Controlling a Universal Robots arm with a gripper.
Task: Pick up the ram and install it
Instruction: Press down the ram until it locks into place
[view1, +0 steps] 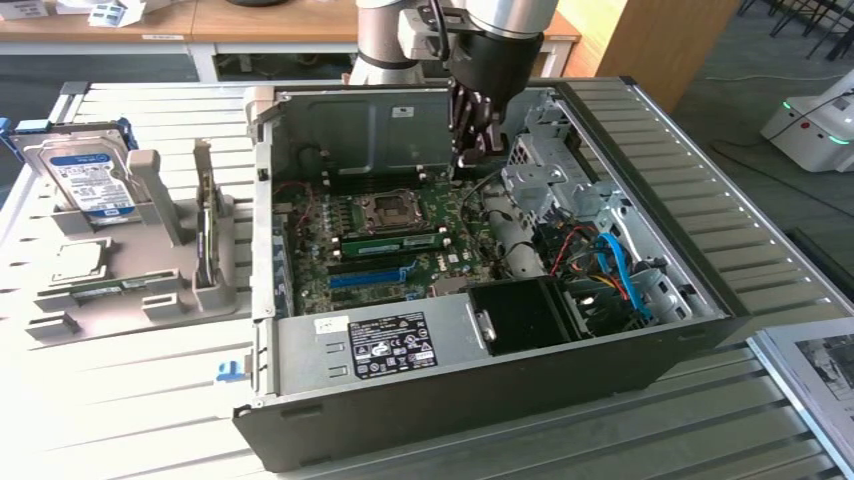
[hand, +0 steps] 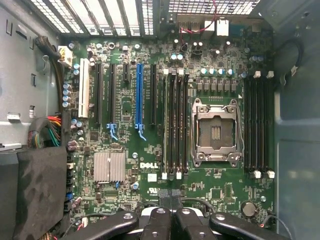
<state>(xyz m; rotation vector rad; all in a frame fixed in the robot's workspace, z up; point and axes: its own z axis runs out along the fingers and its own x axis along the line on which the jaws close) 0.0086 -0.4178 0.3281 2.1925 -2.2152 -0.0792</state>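
While your gripper hangs closed and empty near the processor socket, the ram lies in the slot just beside that socket; it looks seated, so keep any travel vertical and clear of the socket's neighbouring latches.

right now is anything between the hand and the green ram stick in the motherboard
Nothing visible. The ram sits in a slot beside the processor socket, open from above; the hand hangs above the open case, and the cables lie off to the exterior view's right.
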